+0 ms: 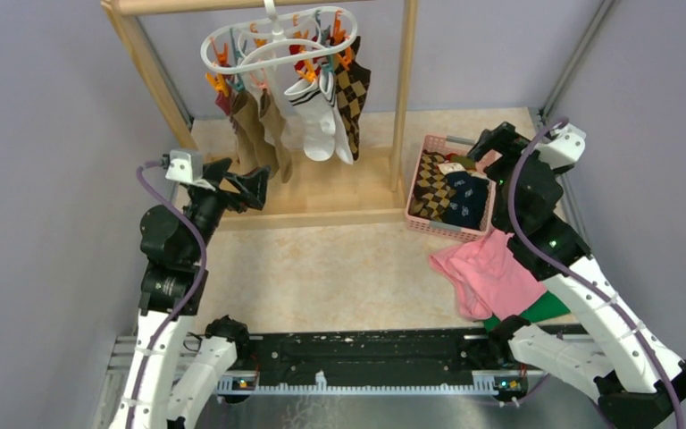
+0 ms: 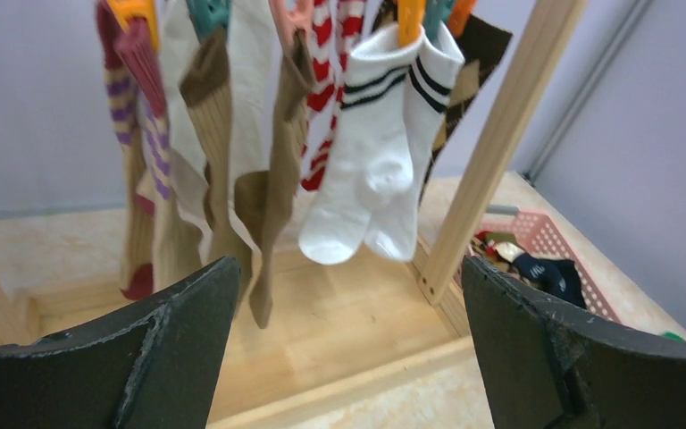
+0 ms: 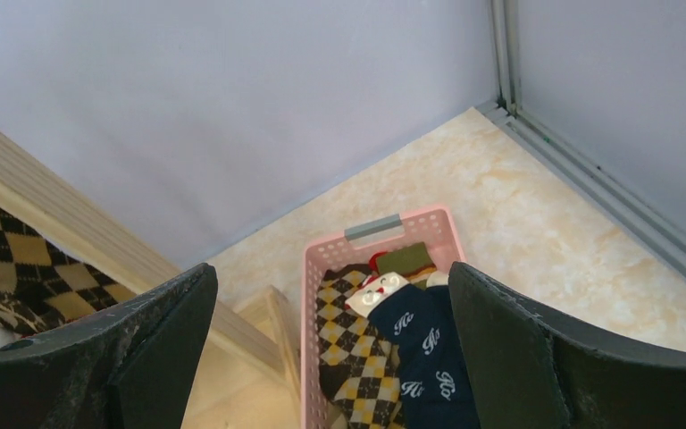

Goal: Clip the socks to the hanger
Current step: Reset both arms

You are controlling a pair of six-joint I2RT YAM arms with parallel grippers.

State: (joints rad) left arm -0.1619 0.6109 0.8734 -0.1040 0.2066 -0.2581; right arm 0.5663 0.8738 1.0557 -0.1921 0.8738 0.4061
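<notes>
The white ring hanger (image 1: 272, 40) hangs from the wooden rack's top bar. Clipped to it are brown socks (image 1: 255, 125), white socks (image 1: 317, 125) and an argyle sock (image 1: 353, 94). In the left wrist view the white socks (image 2: 375, 152), a brown sock (image 2: 272, 179) and a red-white striped sock (image 2: 326, 54) hang ahead. My left gripper (image 1: 255, 188) (image 2: 348, 268) is open and empty, below and in front of them. My right gripper (image 1: 487, 143) (image 3: 332, 273) is open and empty above the pink basket (image 3: 308, 268), which holds an argyle sock (image 3: 357, 357) and a navy sock (image 3: 420, 349).
The wooden rack's right post (image 1: 402, 89) stands between the hanging socks and the basket (image 1: 414, 179). Its base board (image 1: 322, 192) lies under the socks. A pink cloth (image 1: 491, 273) and a green cloth (image 1: 545, 308) lie near the right arm. Walls close in on both sides.
</notes>
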